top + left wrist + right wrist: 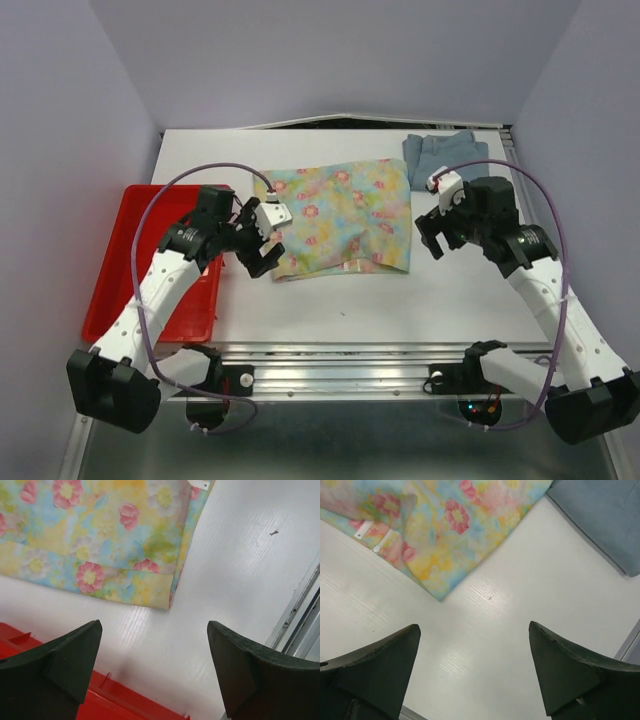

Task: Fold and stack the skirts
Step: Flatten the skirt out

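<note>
Blocking the view from above, the right arm is covering the near edge of the denim skirt (445, 155), which is lying folded at the far right corner of the counter (340, 310). Any pockets or buttons are not showing, and in the right wrist view the picture's edge is cutting the denim skirt (600, 515) off, so only a smooth, grey-blue, finely woven slab with a straight folded edge is appearing.

The floral skirt (345, 220) is lying flat as a rough rectangle in the middle of the counter, nearer the far edge, with its left edge partly disappearing behind the left tool (258, 238). Its thin cloth is showing pink, yellow and pale blue blooms, doubled layers and a stitched hem at its corner (150, 587), and a small white label (365, 528) is peeking out at one edge.

Both tools are standing wide open, gripping nothing. The left tool (154, 627) is hanging over bare counter just beside the floral skirt's near left corner; the right tool (474, 627) is hanging just off its right side, near the denim. Their dark fingers (565, 670) are looking matte and wedge-shaped.

A red plastic bin (120, 270) is sitting at the left edge, partly hidden under the left arm; its contents cannot be made out. The counter is looking white and faintly ribbed.
</note>
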You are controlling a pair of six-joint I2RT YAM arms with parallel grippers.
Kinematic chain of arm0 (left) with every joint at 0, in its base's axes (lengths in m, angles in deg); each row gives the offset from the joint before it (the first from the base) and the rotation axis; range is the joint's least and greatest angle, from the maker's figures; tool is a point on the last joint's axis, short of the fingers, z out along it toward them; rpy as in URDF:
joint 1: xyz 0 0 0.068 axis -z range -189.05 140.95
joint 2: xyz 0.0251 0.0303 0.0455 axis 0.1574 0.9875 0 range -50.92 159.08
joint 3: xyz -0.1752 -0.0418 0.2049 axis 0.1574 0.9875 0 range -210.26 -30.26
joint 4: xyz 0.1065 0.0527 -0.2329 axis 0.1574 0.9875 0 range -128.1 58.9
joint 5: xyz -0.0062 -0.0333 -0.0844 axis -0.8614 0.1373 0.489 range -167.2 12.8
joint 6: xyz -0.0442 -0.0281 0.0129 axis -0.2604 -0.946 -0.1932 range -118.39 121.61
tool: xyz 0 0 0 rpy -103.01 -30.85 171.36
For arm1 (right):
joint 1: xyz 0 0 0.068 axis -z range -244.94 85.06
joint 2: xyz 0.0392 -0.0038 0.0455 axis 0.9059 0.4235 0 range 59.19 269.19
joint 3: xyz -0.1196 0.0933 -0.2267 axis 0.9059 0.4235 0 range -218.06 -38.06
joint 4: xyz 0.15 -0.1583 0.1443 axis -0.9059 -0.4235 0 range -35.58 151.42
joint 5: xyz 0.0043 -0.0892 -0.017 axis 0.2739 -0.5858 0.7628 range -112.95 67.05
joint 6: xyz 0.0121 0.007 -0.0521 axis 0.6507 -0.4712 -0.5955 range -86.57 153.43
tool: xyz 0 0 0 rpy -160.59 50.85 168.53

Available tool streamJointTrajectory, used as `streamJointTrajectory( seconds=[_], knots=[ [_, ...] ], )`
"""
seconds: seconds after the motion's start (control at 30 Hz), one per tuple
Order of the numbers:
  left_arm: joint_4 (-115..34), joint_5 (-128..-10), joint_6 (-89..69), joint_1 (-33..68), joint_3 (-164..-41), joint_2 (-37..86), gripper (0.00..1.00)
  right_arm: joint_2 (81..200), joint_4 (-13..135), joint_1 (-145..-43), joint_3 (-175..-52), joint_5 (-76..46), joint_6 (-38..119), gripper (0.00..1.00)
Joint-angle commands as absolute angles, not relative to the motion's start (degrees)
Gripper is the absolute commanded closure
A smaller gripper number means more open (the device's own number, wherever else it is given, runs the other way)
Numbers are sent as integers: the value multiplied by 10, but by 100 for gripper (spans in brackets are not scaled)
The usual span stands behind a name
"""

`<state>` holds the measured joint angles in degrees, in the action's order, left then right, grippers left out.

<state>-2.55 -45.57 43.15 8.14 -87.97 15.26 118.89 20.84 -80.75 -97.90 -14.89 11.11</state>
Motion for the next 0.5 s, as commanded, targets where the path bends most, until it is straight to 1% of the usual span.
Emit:
streamJointTrajectory(
  seconds=[0.0,0.1,0.13,0.17,0.2,0.23,0.27,0.33,0.37,0.47],
  knots=[
    [-58,-453,398,85,-893,92,1,1191,177,-809,-1051,-82,111,8],
    [-87,-470,352,85,-893,120,1,1242,194,-809,-1051,-60,131,23],
    [-104,-478,334,85,-895,134,1,1284,199,-809,-1052,-56,143,34],
    [-108,-479,319,85,-898,148,2,1304,212,-809,-1051,-58,151,40],
    [-109,-478,305,84,-905,182,11,1322,223,-809,-1049,-60,152,42],
    [-111,-477,276,84,-923,202,17,1358,237,-809,-1050,-56,158,48],
    [-111,-473,263,83,-932,219,27,1374,246,-809,-1051,-59,157,51],
    [-115,-464,239,83,-950,262,36,1401,262,-809,-1052,-55,152,53],
    [-125,-461,235,83,-952,271,39,1412,263,-809,-1053,-48,150,53],
    [-151,-484,234,85,-949,299,41,1443,287,-815,-1055,-47,156,53]
  ],
)
